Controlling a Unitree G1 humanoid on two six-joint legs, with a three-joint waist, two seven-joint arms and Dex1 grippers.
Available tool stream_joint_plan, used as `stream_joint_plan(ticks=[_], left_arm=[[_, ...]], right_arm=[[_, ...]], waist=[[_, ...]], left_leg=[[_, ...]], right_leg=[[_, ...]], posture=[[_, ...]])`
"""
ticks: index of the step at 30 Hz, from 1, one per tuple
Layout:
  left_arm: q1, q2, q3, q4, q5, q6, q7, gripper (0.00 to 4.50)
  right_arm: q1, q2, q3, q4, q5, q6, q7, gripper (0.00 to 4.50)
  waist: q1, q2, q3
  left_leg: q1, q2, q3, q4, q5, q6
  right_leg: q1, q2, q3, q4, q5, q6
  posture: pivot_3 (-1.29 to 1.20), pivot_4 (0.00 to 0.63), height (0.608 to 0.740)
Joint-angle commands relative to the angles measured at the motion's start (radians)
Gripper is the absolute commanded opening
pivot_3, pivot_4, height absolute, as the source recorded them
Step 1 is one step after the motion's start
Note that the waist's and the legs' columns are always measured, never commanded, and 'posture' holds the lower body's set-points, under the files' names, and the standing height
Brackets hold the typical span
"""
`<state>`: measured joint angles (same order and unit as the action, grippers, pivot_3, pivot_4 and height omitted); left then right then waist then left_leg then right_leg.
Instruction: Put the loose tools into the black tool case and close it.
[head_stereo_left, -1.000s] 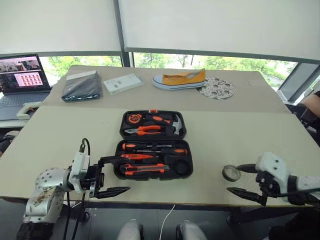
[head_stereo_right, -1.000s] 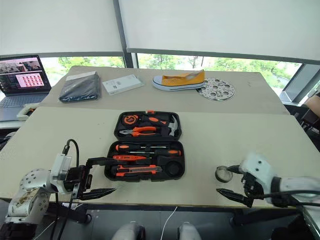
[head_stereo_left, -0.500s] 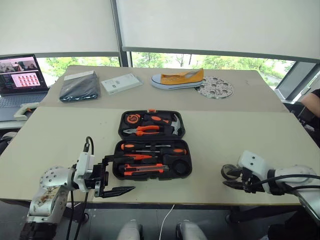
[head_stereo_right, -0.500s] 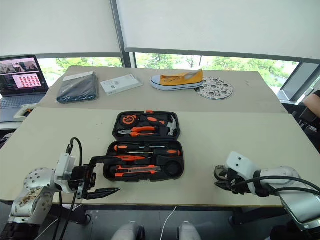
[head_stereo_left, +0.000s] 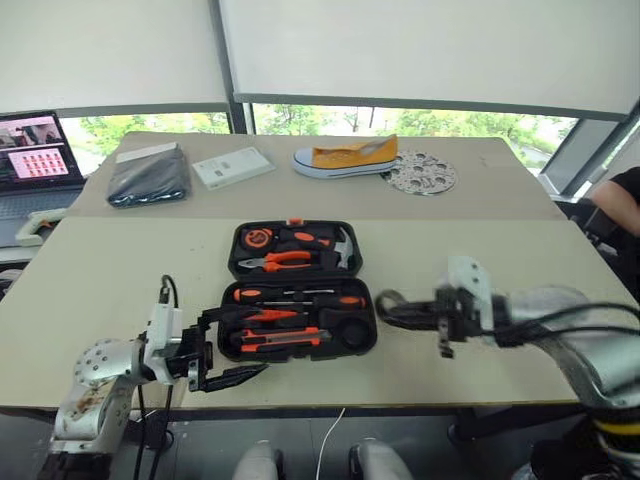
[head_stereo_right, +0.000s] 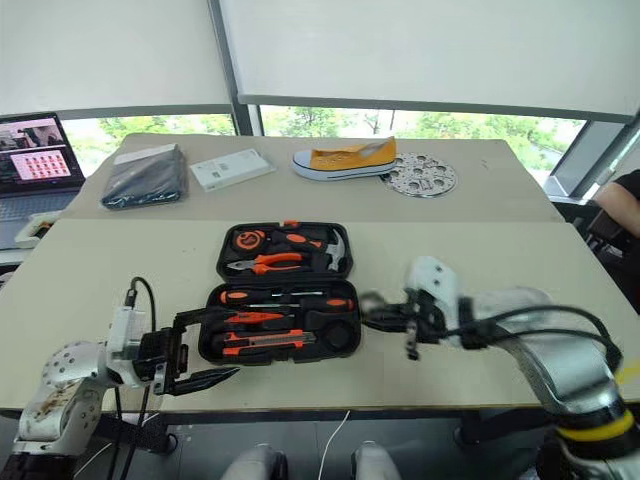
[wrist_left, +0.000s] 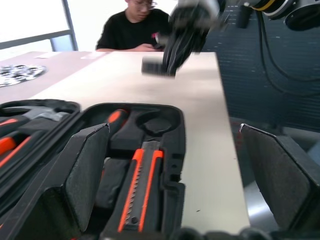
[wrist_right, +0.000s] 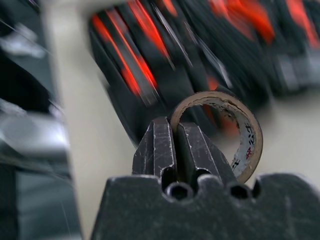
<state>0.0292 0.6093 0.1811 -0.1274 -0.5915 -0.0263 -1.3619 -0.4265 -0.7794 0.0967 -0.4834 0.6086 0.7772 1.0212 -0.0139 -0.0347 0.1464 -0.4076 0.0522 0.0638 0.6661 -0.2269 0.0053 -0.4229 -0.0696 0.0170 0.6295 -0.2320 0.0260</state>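
The black tool case (head_stereo_left: 297, 277) lies open in the middle of the table. Its near half holds orange-and-black screwdrivers (head_stereo_left: 300, 297), a slim tester screwdriver (head_stereo_left: 270, 315) and the utility knife (head_stereo_left: 280, 340). My right gripper (head_stereo_left: 395, 310) hovers just off the case's right edge, shut on the wall of the small tape roll (wrist_right: 248, 135), which it holds above the table. My left gripper (head_stereo_left: 250, 342) stands open at the case's front left corner, one finger over the near half and the other in front of the case's near edge, holding nothing.
The case's far half holds pliers (head_stereo_left: 283, 260), a hammer (head_stereo_left: 345, 248) and a tape measure (head_stereo_left: 256, 238). On the far table lie a yellow shoe (head_stereo_left: 345, 156), a perforated metal disc (head_stereo_left: 422, 172), a white box (head_stereo_left: 232, 167) and a black pouch (head_stereo_left: 148, 178). A laptop (head_stereo_left: 35, 150) stands far left; a person (head_stereo_left: 615, 205) sits at the right.
My right gripper closed on the tape roll, lifted it off the table at the right and carried it left to the case's edge. The left gripper stayed put.
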Motion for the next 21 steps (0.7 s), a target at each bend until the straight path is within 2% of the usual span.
stream_joint_plan(ticks=[1,6,15,19,21], left_arm=[[0.023,0.016,0.034,-0.016,-0.008,-0.034,0.0,4.5],[0.051,0.024,0.048,-0.028,-0.004,-0.048,0.007,4.5],[0.073,0.036,0.046,-0.046,0.013,-0.025,0.053,4.5],[0.061,0.037,0.062,-0.043,-0.001,-0.012,0.08,4.5],[0.051,0.059,0.077,-0.012,0.025,-0.03,0.084,4.5]], right_arm=[[-0.04,0.023,0.089,0.02,-0.015,0.038,0.002,0.09],[-0.084,0.013,0.233,0.121,-0.15,0.023,0.001,0.09],[-0.099,-0.025,0.323,0.153,-0.274,0.042,0.002,0.09],[-0.096,-0.017,0.279,0.108,-0.23,0.045,0.022,1.33],[-0.093,-0.009,0.217,0.079,-0.181,0.021,0.039,1.99]], waist=[[0.005,0.0,0.0],[0.018,0.0,0.0],[0.016,0.0,0.0],[0.02,0.0,0.0],[0.02,0.0,0.0]], left_leg=[[0.0,0.0,0.0,0.0,0.0,0.0],[-0.003,-0.003,0.002,0.0,0.0,0.0],[-0.003,-0.003,0.002,0.0,0.0,0.0],[-0.002,-0.003,0.002,0.0,0.0,0.0],[-0.002,-0.003,0.002,0.0,0.0,0.0]], right_leg=[[0.0,0.0,0.0,0.0,0.0,-0.001],[-0.001,-0.008,-0.002,-0.002,0.003,-0.005],[-0.002,-0.005,-0.002,0.0,0.003,-0.005],[-0.001,-0.006,-0.003,0.0,0.003,-0.005],[-0.001,-0.006,-0.003,0.0,0.003,-0.005]], posture=[[0.0,0.15,0.74],[0.0,0.15,0.74],[0.0,0.15,0.74],[0.0,0.15,0.74],[0.0,0.15,0.74]])
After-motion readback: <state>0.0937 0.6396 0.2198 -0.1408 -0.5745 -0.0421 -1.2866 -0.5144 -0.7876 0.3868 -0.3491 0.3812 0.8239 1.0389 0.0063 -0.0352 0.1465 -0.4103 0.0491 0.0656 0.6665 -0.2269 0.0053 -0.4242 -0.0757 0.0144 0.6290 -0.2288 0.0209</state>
